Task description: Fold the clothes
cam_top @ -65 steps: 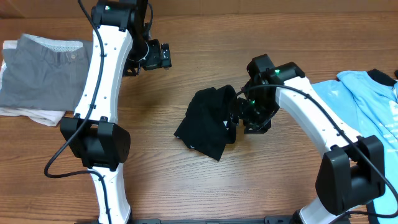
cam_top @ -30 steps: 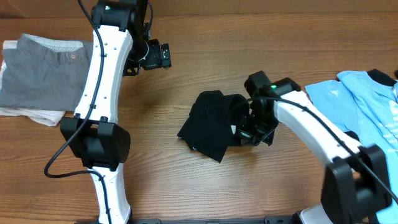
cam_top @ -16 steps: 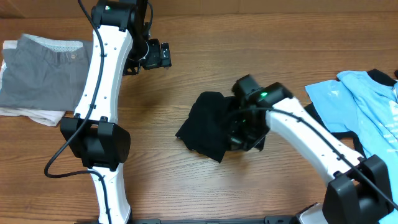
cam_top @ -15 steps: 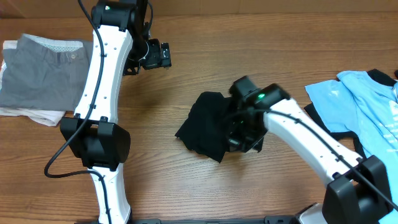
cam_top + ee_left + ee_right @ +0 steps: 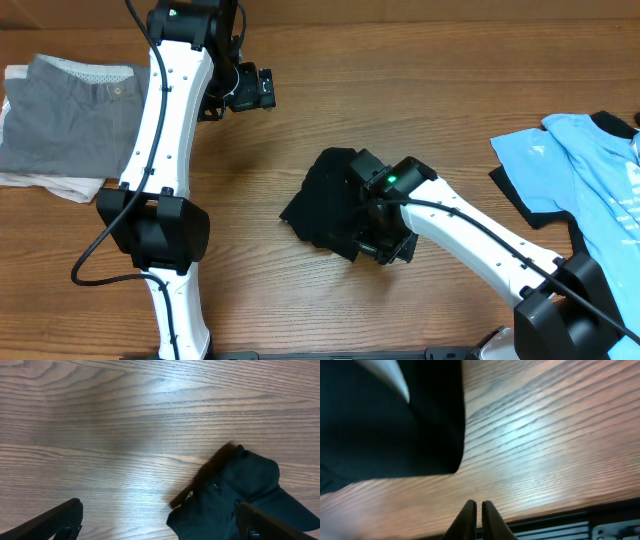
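The black shirt (image 5: 328, 195) lies bunched in a heap in the middle of the worktop (image 5: 430, 90), and the right arm (image 5: 470, 235) stretches across its right side. The right pincer (image 5: 476, 506) points down at bare wood just off the shirt's edge. Its tips are pressed together with only a sliver between them, and they grip nothing. In its wrist view dark cloth fills the upper left, with a pale patch (image 5: 390, 375) at the top. That is possibly the white print, but the blur makes it hard to say. Up at the far side, the left pincer (image 5: 157, 507) hangs over bare wood, fingers (image 5: 55, 521) spread wide and empty. The black heap shows at the lower right of its view. The blue shirt (image 5: 590, 170), black-trimmed, lies at the right edge, well apart from the heap. A grey garment (image 5: 60, 120) rests flat at the left edge.
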Available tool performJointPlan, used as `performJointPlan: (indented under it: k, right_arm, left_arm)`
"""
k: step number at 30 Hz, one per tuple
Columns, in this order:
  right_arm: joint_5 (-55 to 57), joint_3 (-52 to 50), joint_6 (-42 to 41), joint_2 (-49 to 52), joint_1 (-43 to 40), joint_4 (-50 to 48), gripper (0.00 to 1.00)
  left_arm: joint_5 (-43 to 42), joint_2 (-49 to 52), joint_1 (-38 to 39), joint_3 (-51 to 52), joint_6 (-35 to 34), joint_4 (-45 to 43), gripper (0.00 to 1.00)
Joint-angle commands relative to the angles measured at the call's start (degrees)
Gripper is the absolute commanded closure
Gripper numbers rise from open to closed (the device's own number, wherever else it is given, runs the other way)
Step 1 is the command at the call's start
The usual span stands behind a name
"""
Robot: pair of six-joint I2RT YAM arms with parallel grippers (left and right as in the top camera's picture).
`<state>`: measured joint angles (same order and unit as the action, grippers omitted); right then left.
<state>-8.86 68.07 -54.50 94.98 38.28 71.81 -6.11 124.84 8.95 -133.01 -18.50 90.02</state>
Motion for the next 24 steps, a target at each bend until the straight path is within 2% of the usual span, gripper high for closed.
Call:
performJointPlan:
  k: [1,3,4,5,8,11,13,18,21,24]
  right_arm:
    - [7.7,1.1,-1.3,-0.8,-0.6,1.2,0.91]
    - [10.4,3.5,-1.3,-0.8,-1.8,2.9,0.8]
    - [12.3,6.2,-0.8,-0.8,-3.7,4.3,0.31]
    - [12.7,7.6,0.6,-0.8,-5.0,4.6,0.15]
    - [11.0,9.4,8.8,-0.8,-9.3,1.6,0.11]
    - [4.9,8.8,18.3,-0.6,-13.1,-3.9,0.11]
    - [0.0,8.2,21.5,-0.3,-14.8,-6.8,0.13]
    - [-2.4,3.5,21.8,0.6,-15.2,-12.2,0.23]
    - [-3.1,0.9,21.3,1.4,-15.2,-14.4,0.36]
    - [-3.1,0.2,20.2,1.9,-15.2,-14.5,0.39]
  left_arm:
    - [0.8,0.9,0.1,0.2,-0.2,-0.2,0.0]
    - [0.8,0.9,0.1,0.2,-0.2,-0.2,0.0]
    - [0.8,0.9,0.1,0.2,-0.2,-0.2,0.0]
    - [0.8,0.9,0.1,0.2,-0.2,-0.2,0.0]
    - [0.8,0.9,0.1,0.2,-0.2,-0.2,0.0]
    - [0.8,0.9,0.2,0.2,-0.2,-0.3,0.0]
    - [0.8,0.9,0.2,0.2,-0.1,-0.3,0.0]
    - [0.8,0.9,0.2,0.2,-0.1,-0.1,0.0]
    - [0.8,0.9,0.2,0.2,0.3,-0.1,0.0]
    - [0.8,0.9,0.2,0.2,0.3,-0.1,0.0]
